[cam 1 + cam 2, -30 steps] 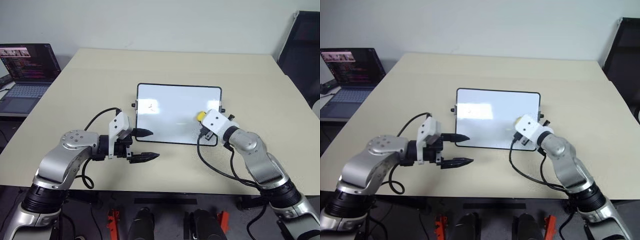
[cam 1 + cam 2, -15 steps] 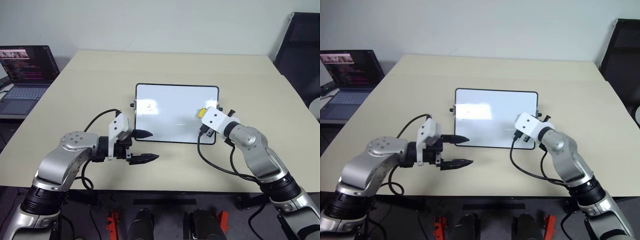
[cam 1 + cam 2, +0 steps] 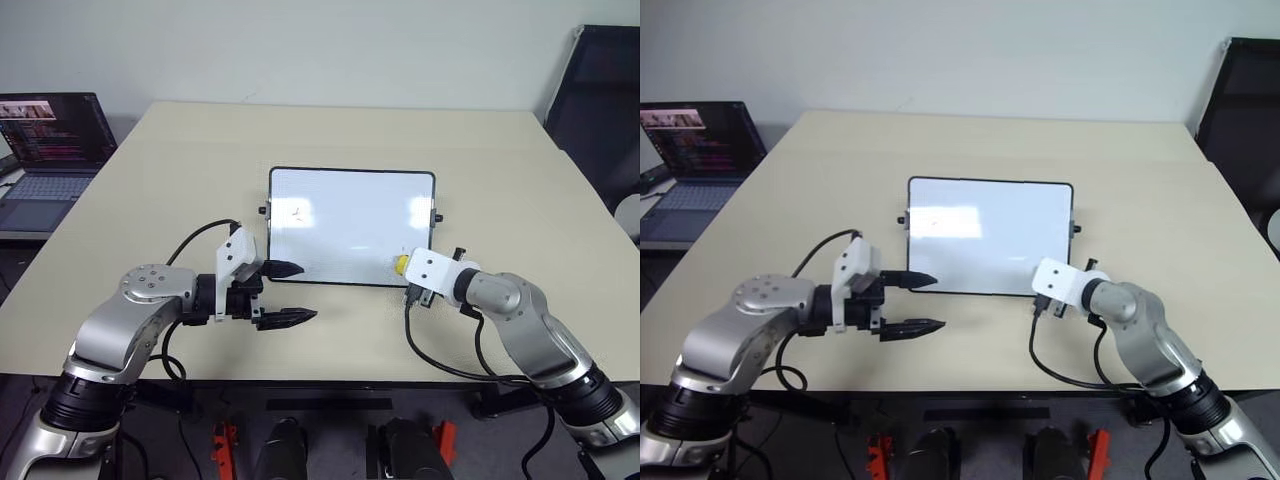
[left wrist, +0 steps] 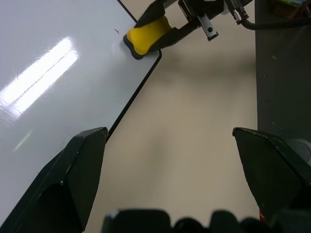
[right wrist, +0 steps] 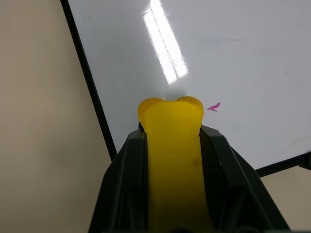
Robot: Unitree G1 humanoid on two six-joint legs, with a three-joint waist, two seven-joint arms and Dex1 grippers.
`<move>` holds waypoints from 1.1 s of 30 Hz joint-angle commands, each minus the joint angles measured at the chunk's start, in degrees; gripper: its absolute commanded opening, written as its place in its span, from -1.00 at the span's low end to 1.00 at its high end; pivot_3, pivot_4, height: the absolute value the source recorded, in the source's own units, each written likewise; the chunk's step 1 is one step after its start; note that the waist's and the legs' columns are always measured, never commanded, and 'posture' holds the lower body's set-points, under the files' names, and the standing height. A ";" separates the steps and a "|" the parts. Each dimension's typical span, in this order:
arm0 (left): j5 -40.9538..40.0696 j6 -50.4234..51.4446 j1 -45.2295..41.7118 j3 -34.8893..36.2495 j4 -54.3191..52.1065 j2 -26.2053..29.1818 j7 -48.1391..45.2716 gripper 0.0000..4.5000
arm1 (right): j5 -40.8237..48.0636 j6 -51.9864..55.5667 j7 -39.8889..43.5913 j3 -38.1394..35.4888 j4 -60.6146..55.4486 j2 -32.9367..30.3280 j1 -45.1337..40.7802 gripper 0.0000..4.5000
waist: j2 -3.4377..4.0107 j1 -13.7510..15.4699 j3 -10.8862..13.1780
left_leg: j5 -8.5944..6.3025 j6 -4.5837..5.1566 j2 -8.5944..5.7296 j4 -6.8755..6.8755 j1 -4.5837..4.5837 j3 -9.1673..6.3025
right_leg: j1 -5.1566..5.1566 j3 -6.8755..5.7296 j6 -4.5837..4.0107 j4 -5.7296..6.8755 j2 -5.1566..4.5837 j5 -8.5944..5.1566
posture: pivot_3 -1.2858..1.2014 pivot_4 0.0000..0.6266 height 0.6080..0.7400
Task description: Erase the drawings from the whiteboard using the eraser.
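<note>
A beige table (image 3: 150,200) fills the frame's middle, with a laptop (image 3: 45,150) at far left. The whiteboard (image 3: 350,228) lies at centre. The right gripper (image 5: 171,145) clamps the yellow eraser (image 5: 171,121) at the board's lower right corner; the left gripper (image 3: 290,293) hovers apart at lower left.

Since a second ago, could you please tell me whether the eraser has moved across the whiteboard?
Yes. The eraser has slid down the whiteboard from mid-height at its right edge to its near right corner.
</note>
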 commanded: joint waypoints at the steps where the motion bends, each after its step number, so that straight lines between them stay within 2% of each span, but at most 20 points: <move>1: -0.86 -0.45 -0.09 1.79 -1.77 0.57 -0.02 1.00 | -2.88 -0.69 -5.81 -4.32 3.13 0.95 -2.78 -0.52 | 0.00 0.06 0.00 | 0.00 0.00 0.00 0.00 0.00 0.00 | 0.00 0.00 0.01 0.00 0.00 0.01 | 0.03 -0.52 1.00; 4: -0.78 -0.72 0.49 1.89 -1.72 0.52 -0.03 1.00 | -2.59 -0.65 -4.86 -3.95 3.29 0.95 -2.45 -0.52 | 0.00 0.29 0.00 | 0.01 0.00 0.00 0.00 -0.01 0.00 | 0.01 -0.02 0.01 0.00 0.00 0.02 | 0.03 -0.52 1.00; 12: -0.77 -0.43 0.60 2.13 -1.88 0.42 0.34 1.00 | -0.78 1.59 5.33 -0.97 -0.74 -3.14 3.12 -0.52 | -0.02 0.33 -0.01 | 0.00 0.00 0.00 -0.03 -0.04 0.01 | 0.02 -0.02 0.01 -0.05 0.00 -0.01 | 0.03 -0.52 1.00; 15: -0.72 -0.37 0.45 2.09 -1.78 0.38 0.45 1.00 | -1.03 1.09 6.21 -1.03 -1.22 -3.39 3.52 -0.52 | -0.02 0.32 -0.01 | 0.00 0.00 0.00 -0.01 -0.03 0.00 | 0.02 -0.02 0.01 -0.04 0.00 0.00 | 0.03 -0.52 1.00; 22: -0.81 -0.42 0.16 1.97 -1.55 0.19 0.60 1.00 | -4.42 -2.85 -5.40 -5.56 3.08 1.48 -1.52 -0.52 | -0.03 -0.06 0.01 | 0.01 -0.01 0.01 -0.01 -0.02 0.01 | -0.01 -0.01 0.01 -0.01 -0.01 0.02 | 0.03 -0.52 1.00; 26: -0.86 -0.41 0.43 2.11 -1.66 0.21 0.75 1.00 | -4.60 -2.74 -6.25 -6.16 4.67 1.54 -2.10 -0.52 | -0.03 0.27 0.01 | 0.01 -0.01 0.01 -0.01 -0.03 0.01 | -0.01 -0.01 0.00 -0.02 -0.01 0.02 | 0.03 -0.52 1.00; 33: -1.61 0.02 0.50 3.44 -2.64 0.25 2.03 1.00 | 1.54 2.25 4.70 -4.99 -0.42 -0.49 4.30 -0.52 | -0.06 0.35 -0.01 | 0.00 -0.01 0.01 -0.03 -0.05 0.00 | 0.02 -0.04 0.00 -0.07 -0.01 0.00 | 0.03 -0.52 1.00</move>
